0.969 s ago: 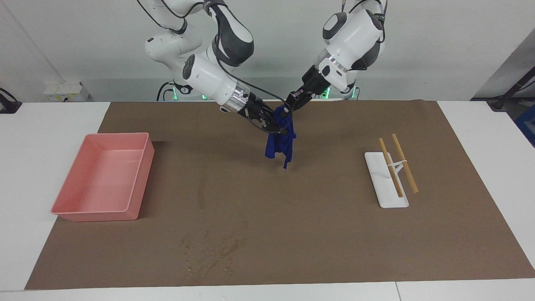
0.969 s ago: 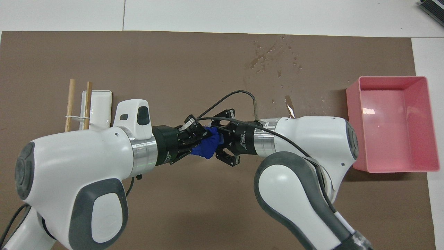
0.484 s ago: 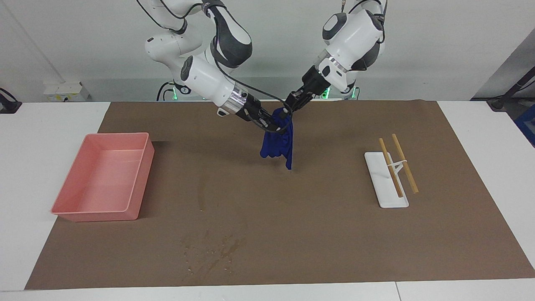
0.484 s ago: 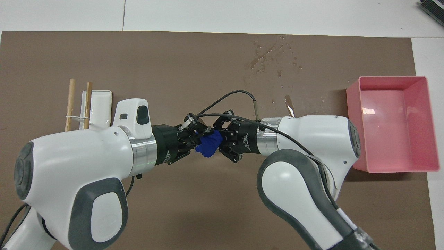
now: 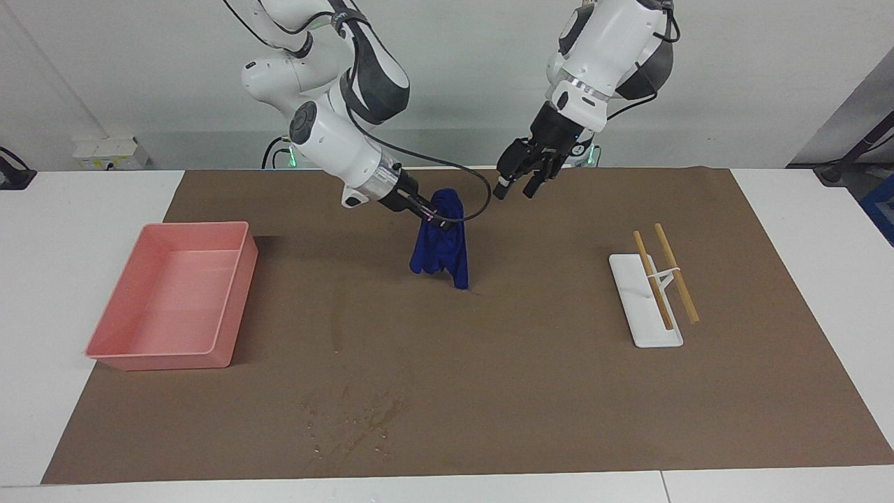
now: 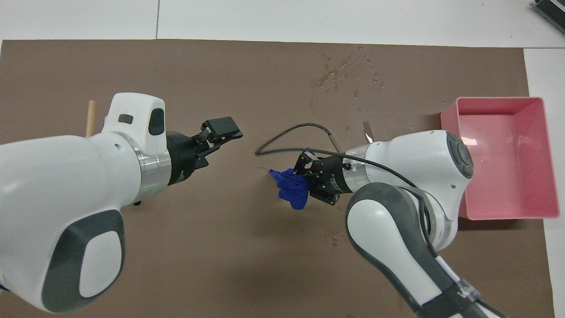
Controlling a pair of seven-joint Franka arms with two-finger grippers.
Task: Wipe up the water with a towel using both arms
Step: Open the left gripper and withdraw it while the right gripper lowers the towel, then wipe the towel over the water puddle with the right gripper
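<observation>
The dark blue towel [image 5: 440, 244] hangs from my right gripper [image 5: 433, 213], which is shut on its top and holds it up over the middle of the brown mat. In the overhead view the towel [image 6: 291, 190] bunches at the right gripper [image 6: 305, 181]. My left gripper [image 5: 515, 187] is open and empty, raised over the mat beside the towel, toward the left arm's end; it also shows in the overhead view [image 6: 223, 132]. The water [image 5: 356, 419] is a blotchy patch of droplets and streaks farther from the robots than the towel, also seen from overhead [image 6: 344, 73].
A pink bin [image 5: 241, 293] stands at the right arm's end of the mat, also in the overhead view [image 6: 494, 99]. A white slab with two wooden sticks [image 5: 646, 300] lies toward the left arm's end; from overhead only one stick [image 6: 91, 117] shows.
My left gripper let go of the towel, opened and drew back and up toward its own end. My right gripper carried the towel alone a little toward the pink bin's end.
</observation>
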